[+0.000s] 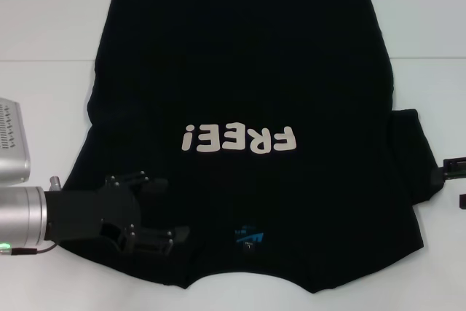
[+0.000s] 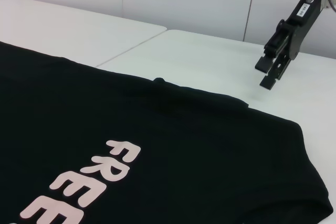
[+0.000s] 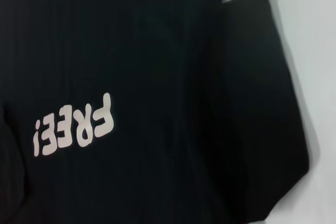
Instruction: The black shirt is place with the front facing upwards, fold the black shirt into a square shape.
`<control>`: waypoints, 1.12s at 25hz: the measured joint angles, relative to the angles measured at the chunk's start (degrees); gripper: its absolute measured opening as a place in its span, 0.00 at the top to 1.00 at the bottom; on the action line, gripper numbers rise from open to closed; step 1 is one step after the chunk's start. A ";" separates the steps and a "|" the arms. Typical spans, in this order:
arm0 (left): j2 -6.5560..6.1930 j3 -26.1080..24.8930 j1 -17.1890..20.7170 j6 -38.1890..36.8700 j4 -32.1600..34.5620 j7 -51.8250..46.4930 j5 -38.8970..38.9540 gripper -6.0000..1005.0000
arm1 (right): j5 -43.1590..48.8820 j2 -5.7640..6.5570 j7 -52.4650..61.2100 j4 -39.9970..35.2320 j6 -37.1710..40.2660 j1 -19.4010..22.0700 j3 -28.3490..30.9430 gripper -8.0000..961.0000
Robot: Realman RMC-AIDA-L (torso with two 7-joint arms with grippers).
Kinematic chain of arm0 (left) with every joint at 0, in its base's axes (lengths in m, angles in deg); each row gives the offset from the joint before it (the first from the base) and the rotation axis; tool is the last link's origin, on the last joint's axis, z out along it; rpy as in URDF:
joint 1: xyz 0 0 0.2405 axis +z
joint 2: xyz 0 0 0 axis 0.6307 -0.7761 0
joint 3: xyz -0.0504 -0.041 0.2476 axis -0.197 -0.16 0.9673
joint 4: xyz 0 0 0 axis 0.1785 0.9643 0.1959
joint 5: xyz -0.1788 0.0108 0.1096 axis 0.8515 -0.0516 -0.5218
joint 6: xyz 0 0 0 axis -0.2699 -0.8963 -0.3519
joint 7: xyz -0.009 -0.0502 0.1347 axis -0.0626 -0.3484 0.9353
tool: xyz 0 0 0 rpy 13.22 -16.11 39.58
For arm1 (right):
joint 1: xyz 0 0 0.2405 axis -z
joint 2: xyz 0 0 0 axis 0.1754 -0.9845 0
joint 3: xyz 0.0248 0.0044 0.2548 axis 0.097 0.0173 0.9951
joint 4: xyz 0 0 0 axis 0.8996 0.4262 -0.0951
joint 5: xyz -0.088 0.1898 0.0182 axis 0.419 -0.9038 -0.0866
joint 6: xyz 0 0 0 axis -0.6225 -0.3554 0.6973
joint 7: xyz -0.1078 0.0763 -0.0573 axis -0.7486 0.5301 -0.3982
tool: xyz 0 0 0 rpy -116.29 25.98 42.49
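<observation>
A white table [image 1: 44,27] fills the scene, and most of it is covered by the black shirt [image 1: 240,63], which lies flat with its front up, the collar toward the robot and the hem at the far edge. The left sleeve looks already tucked in over the body near the left arm, while the right sleeve [image 1: 411,158] lies spread out on the table at the shirt's right side; the right wrist view shows that sleeve [image 3: 257,103] flat, with bare table beyond it. Across the chest runs chunky white "FREE!" lettering [image 1: 240,138], upside down from the head camera and also seen in the left wrist view [image 2: 79,187]. The left gripper [image 1: 156,213] lies low over the shirt's near left part, by the shoulder and beside the collar, its black fingers [image 1: 164,238] spread apart with nothing between them; whether they touch the cloth cannot be told. The right gripper [image 1: 455,180] sits at the right edge of the head view, just beside the end of the right sleeve; in the left wrist view it [image 2: 272,74] hangs above bare table near the shirt's edge, fingers pointing down, spread apart and gripping nothing. A small blue neck label [image 1: 247,238] shows inside the collar.
</observation>
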State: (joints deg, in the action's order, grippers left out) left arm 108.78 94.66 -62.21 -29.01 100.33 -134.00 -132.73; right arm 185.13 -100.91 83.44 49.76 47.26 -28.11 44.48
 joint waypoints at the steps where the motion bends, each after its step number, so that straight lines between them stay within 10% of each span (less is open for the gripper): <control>1: 0.00 0.00 0.00 0.02 0.00 0.00 0.00 0.05 | 0.04 -0.07 -0.17 0.63 -0.71 -0.13 -0.01 0.04; 28: 0.05 -0.19 0.44 -0.16 -0.01 -0.01 0.03 0.05 | 0.01 -1.28 -0.69 6.36 -8.59 -1.95 -1.47 0.05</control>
State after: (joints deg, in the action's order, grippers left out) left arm 108.83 94.47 -61.77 -29.17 100.32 -134.00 -132.69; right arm 185.14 -102.20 82.75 56.12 38.67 -30.06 43.01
